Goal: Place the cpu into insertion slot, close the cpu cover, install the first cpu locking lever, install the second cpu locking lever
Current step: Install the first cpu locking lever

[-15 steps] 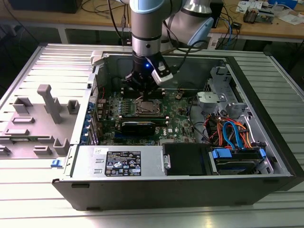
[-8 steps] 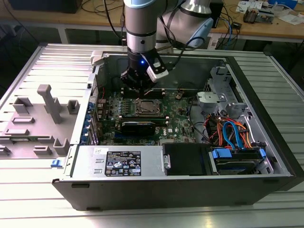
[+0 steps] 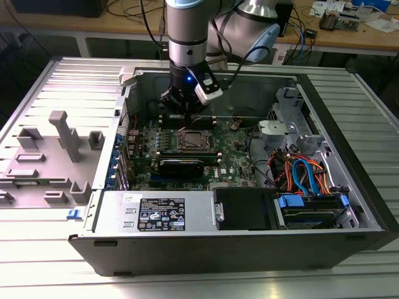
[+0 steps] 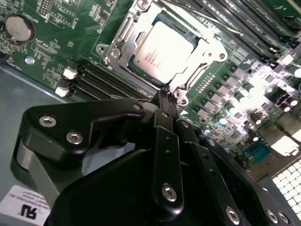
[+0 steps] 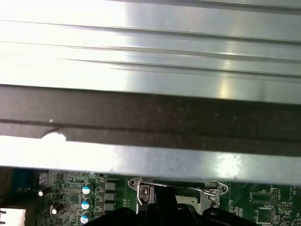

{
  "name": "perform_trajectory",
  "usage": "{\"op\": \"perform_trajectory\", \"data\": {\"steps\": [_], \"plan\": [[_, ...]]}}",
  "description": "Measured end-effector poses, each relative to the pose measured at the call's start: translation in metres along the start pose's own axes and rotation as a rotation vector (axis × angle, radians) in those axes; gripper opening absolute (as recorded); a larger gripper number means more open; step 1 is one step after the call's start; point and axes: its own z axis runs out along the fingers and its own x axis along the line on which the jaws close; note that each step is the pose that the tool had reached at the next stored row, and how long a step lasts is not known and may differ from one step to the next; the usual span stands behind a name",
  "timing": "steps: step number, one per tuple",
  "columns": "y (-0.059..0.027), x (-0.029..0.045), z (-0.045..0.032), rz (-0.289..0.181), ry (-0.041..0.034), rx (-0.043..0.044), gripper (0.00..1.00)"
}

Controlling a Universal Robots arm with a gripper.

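CPU (image 4: 162,52) lies seated in the insertion slot (image 4: 123,28), just beyond my fingertips, its silver-grey top showing through the cut-out of the cpu cover (image 4: 207,49), which lies flat over it; I judge the chip light, stiff and fragile, best touched only at its edges, though it needs no more handling where it sits; the cover I take for thin springy sheet metal, and the locking lever (image 5: 181,188) for a stiff wire rod that will slip off smooth pads unless caught near its bent end. My gripper (image 4: 165,95) has its fingers drawn together to a narrow point right at the near rim of the socket frame; they pinch nothing, and whether they press against the frame I cannot tell, since the tips hide the contact.

In the second wrist view I see the chip, the cover and the memory slots (image 4: 101,80) off to one side of my fingers; in the first wrist view I see a wire lever running across the socket edge, ahead of my fingers, with the case wall (image 5: 150,113) rising beyond; the exterior view sets my gripper (image 3: 184,106) low inside the computer case (image 3: 349,168), at the far edge of the socket (image 3: 192,139).
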Motion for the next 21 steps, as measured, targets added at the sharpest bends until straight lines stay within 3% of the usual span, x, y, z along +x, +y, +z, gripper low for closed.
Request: {"op": "perform_trajectory", "data": {"steps": [9, 21], "plan": [[0.0073, -0.0101, 0.0020, 0.000, 0.0000, -0.0001, 0.11], [0.0079, -0.0245, 0.0072, 0.000, 0.0001, 0.0000, 0.11]]}}
